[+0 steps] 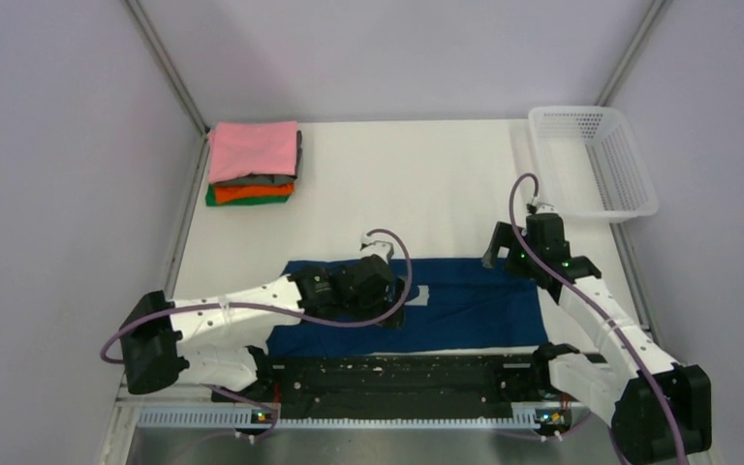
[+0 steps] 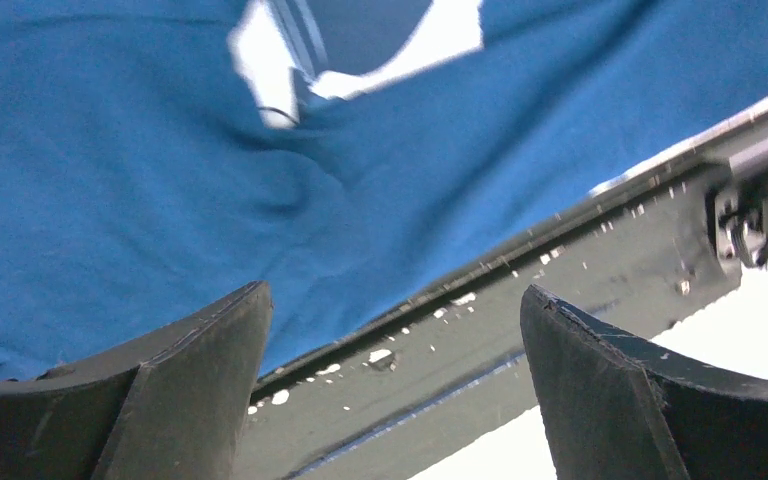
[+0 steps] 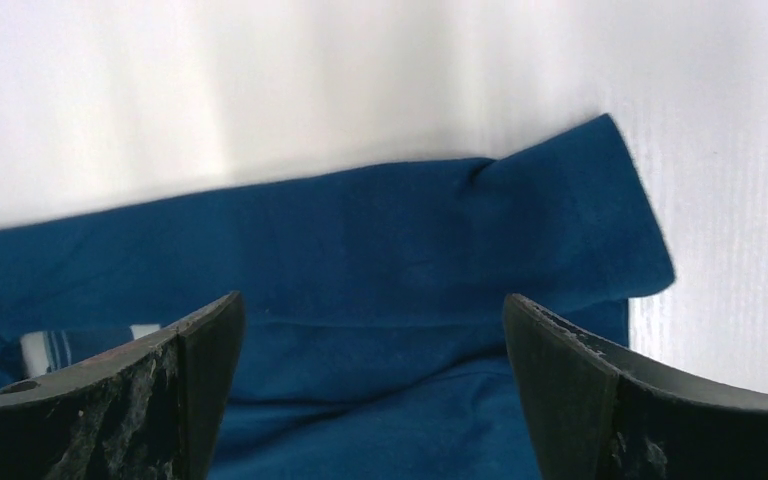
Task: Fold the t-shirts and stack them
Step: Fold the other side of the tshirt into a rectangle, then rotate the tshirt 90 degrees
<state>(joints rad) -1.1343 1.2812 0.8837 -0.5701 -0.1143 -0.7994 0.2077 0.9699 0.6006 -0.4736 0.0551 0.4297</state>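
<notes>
**Navy t-shirt (image 1: 465,305) spread on desk (image 1: 426,184), nothing gripped**

The shirt lies flat at lower centre of the top view, its lower edge beside the black rail (image 1: 397,373). The left gripper (image 1: 390,288) is over the shirt's middle, jaws wide apart and empty. The right gripper (image 1: 500,254) is at the shirt's upper right corner, also released, with a sleeve under it in the wrist view. The folded stack (image 1: 253,165), pink on top, sits upper left. The white basket (image 1: 630,189) is upper right.
</notes>
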